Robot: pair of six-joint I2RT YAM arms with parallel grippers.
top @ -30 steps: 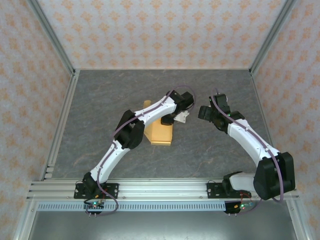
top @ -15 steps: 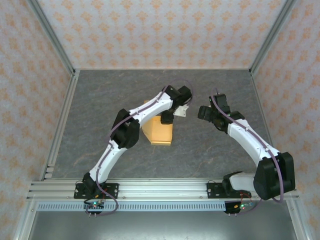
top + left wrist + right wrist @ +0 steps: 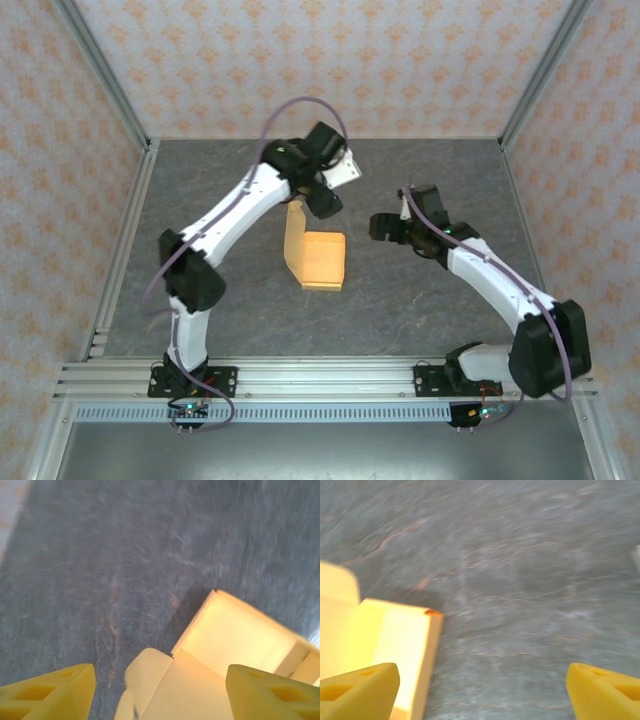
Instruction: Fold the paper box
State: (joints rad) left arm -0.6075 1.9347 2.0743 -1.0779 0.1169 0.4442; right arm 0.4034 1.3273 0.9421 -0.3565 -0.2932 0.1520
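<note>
One paper box (image 3: 320, 262) at mid-table (image 3: 430, 310), part-folded, left flap upright | left gripper (image 3: 322, 203) over its far end, jaws wide | right gripper (image 3: 379, 224) near its right side, jaws wide

**A:** We're looking into a robot test booth here, a lab setup and no home. A left arm (image 3: 232, 208) and a right arm (image 3: 490, 275) are sitting bolted to a metal rail (image 3: 330, 378) at the near edge.

**B:** And patterned panels (image 3: 300, 60) are boxing in a grey stone-look table (image 3: 420, 310), with metal posts (image 3: 103, 70) running up the corners.
</note>
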